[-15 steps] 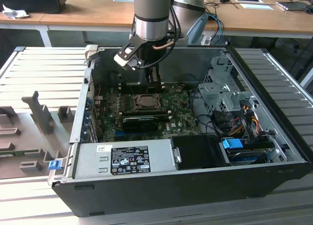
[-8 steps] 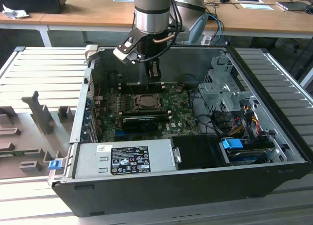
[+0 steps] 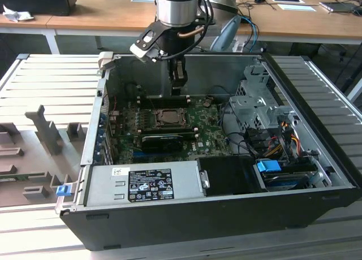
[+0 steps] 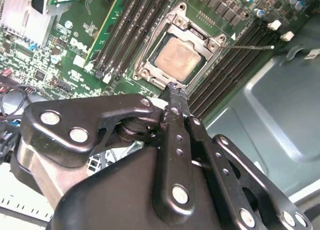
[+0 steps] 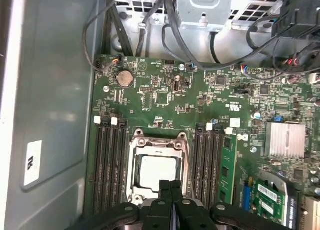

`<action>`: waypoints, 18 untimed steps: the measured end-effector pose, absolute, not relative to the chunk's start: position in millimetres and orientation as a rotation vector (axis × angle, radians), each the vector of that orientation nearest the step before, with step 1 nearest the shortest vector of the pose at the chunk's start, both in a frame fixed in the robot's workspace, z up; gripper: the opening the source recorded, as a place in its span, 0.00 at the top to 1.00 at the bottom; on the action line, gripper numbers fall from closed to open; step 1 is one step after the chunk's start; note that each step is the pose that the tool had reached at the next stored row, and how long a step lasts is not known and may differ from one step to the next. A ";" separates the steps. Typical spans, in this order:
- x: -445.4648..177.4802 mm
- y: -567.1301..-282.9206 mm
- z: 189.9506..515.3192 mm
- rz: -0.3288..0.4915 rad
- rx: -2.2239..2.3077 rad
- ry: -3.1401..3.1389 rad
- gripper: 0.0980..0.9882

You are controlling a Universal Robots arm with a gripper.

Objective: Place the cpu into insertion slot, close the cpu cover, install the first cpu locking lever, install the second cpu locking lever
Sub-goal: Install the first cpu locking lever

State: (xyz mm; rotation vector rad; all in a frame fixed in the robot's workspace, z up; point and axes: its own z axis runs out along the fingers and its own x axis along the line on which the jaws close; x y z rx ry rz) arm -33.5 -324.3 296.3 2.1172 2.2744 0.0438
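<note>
- In the exterior view, one gripper (image 3: 177, 89) is hanging inside the open case (image 3: 317, 175), just behind the insertion slot (image 3: 169, 117).
- In the second wrist view, its fingers (image 4: 175, 110) are pressing together on nothing. One cpu (image 4: 177, 57) is lying in the slot, the cpu cover (image 4: 197, 34) down around it. One thin lever (image 4: 250, 46) is sticking out sideways.
- In the first wrist view, the fingertips are hiding the socket's near edge; one coin battery (image 5: 124, 78) is showing.

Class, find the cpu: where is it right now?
In the first wrist view the cpu lies in the insertion slot on the motherboard, between two banks of memory slots, just beyond the gripper.
</note>
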 end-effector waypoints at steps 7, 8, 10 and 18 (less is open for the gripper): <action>-33.5 -324.3 299.4 0.044 2.025 2.357 0.99; -33.5 -324.3 299.4 0.044 2.002 2.377 0.99; -33.5 -324.3 299.3 0.041 1.911 2.449 0.99; -33.5 -324.3 299.1 0.042 1.804 2.529 0.99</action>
